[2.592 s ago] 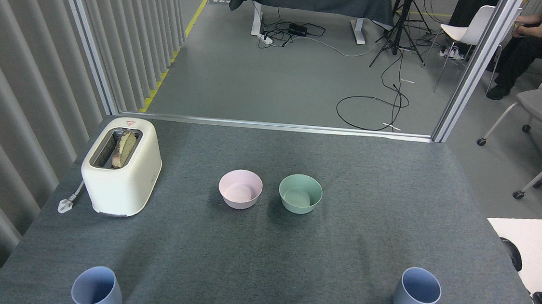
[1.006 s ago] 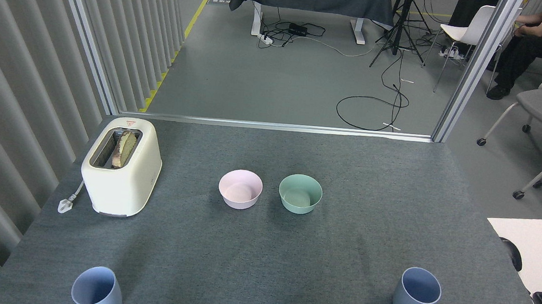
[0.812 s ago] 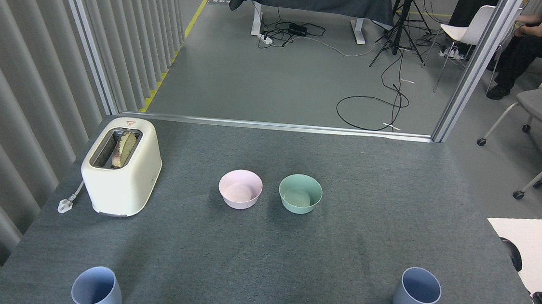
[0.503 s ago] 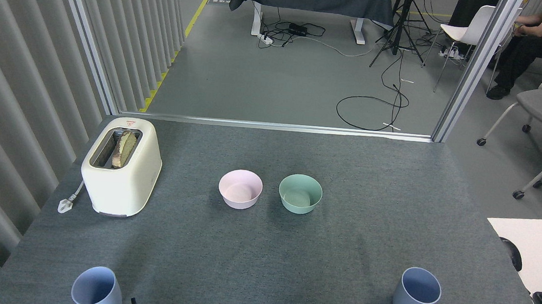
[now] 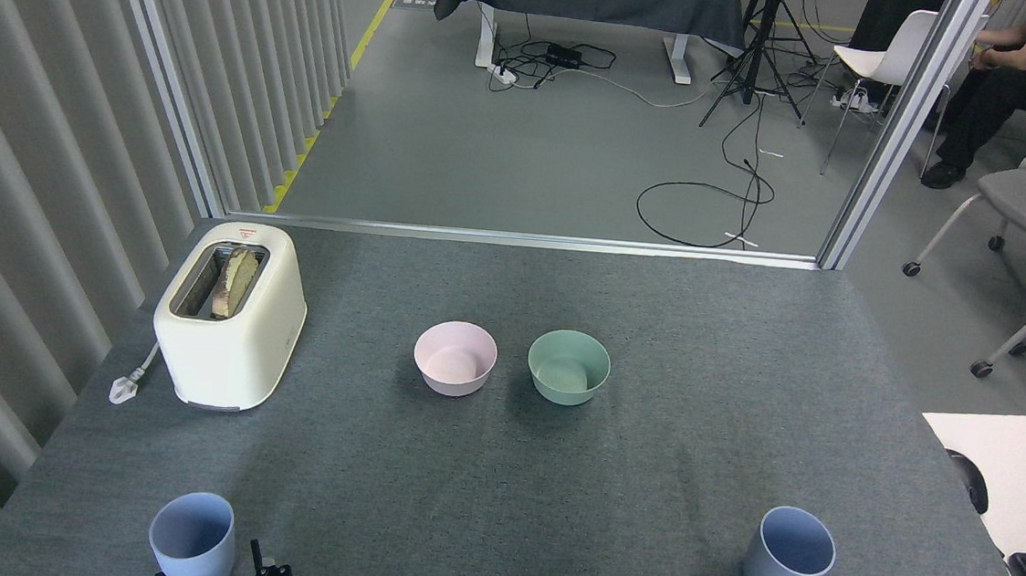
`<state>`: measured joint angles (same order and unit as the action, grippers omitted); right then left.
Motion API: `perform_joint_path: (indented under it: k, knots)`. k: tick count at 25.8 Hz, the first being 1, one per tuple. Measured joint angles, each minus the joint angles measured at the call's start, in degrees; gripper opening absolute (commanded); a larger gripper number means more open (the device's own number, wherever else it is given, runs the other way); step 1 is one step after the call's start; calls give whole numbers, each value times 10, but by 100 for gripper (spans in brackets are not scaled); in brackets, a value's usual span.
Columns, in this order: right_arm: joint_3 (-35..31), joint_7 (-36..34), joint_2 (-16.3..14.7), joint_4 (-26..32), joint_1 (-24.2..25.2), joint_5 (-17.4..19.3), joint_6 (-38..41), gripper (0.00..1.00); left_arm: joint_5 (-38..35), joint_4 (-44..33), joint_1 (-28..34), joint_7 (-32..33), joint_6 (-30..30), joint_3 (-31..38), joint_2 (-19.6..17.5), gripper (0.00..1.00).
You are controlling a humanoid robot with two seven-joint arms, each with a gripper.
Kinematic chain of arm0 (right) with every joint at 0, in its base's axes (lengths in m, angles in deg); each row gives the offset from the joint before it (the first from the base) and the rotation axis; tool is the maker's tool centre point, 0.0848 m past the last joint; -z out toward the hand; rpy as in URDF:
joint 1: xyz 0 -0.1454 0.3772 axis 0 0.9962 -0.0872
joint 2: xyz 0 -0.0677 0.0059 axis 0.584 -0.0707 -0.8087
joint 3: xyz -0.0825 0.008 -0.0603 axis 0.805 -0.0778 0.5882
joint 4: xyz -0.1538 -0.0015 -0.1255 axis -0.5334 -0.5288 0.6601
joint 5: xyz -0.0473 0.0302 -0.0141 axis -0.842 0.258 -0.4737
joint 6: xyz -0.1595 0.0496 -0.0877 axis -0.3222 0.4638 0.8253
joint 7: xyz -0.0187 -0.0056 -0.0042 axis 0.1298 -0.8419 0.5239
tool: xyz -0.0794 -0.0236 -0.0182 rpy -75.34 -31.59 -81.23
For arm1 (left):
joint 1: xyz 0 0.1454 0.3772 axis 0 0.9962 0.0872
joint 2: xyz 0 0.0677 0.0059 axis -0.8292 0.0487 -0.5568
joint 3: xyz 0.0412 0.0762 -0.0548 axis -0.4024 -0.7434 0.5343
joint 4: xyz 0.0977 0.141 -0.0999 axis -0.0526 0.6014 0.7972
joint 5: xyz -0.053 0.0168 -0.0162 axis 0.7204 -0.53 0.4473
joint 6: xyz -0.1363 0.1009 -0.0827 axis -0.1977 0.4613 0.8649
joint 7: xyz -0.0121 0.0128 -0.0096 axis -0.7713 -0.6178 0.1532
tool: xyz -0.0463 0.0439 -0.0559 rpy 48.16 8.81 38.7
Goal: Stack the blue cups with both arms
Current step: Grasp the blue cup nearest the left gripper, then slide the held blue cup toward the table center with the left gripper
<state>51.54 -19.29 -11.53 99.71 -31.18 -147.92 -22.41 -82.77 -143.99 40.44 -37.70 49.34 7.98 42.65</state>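
Grey felt covers the table (image 5: 499,470), carrying two blue cups, two bowls and one toaster (image 5: 230,314). Left cup (image 5: 192,542) stands upright at the near edge, right cup (image 5: 789,554) well apart. My left fingers (image 5: 269,575) straddle the left cup; whether they grip it, I cannot tell.

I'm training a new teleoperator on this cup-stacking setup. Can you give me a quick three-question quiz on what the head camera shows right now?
1. True or false: the two blue cups are already stacked.
2. Which bowl stands nearer the toaster: A) the pink bowl, B) the green bowl?
3. Fill in: dark gripper fingers show at the bottom edge beside the ____ blue cup.

Key:
1. False. The left blue cup and the right blue cup stand apart, upright, near opposite sides of the table.
2. A.
3. Left.
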Motion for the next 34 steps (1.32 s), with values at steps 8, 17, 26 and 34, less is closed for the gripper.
perform_joint_path:
  k: [8, 17, 26, 34]
  knots:
    - [1, -2, 0, 0, 0, 0, 0, 100, 32, 18, -15, 0, 0, 17, -10, 100]
    - [2, -2, 0, 0, 0, 0, 0, 100, 37, 23, -19, 0, 0, 25, -16, 100]
    - [2, -2, 0, 0, 0, 0, 0, 100, 38, 25, -23, 0, -19, 25, -23, 47]
    - [3, -2, 0, 0, 0, 0, 0, 100, 31, 17, -19, 0, -52, 20, -36, 34]
